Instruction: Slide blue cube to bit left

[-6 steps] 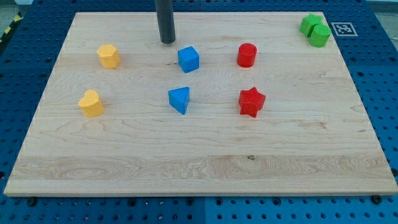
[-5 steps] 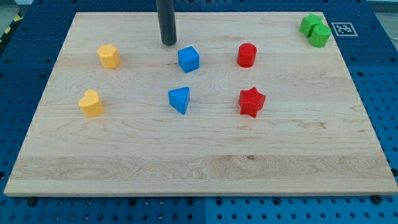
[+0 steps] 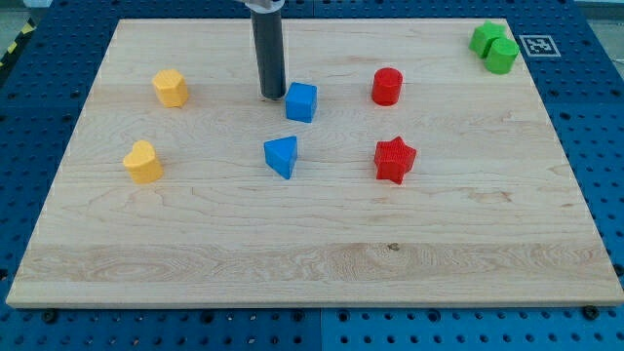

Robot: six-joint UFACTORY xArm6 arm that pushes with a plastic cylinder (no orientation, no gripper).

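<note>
The blue cube [image 3: 301,101] sits on the wooden board [image 3: 312,244], a little above its middle. My tip [image 3: 273,95] is down on the board right at the cube's left side, touching it or nearly so. The dark rod rises from there out of the view's top. A blue triangular block [image 3: 282,155] lies just below the cube.
A red cylinder [image 3: 387,86] stands to the cube's right, with a red star [image 3: 395,159] below it. Two yellow blocks [image 3: 171,87] [image 3: 143,161] lie at the left. Two green blocks [image 3: 494,46] sit at the top right corner.
My tip has moved down and slightly right, from above-left of the blue cube to its left side. The cube has shifted a little right and down.
</note>
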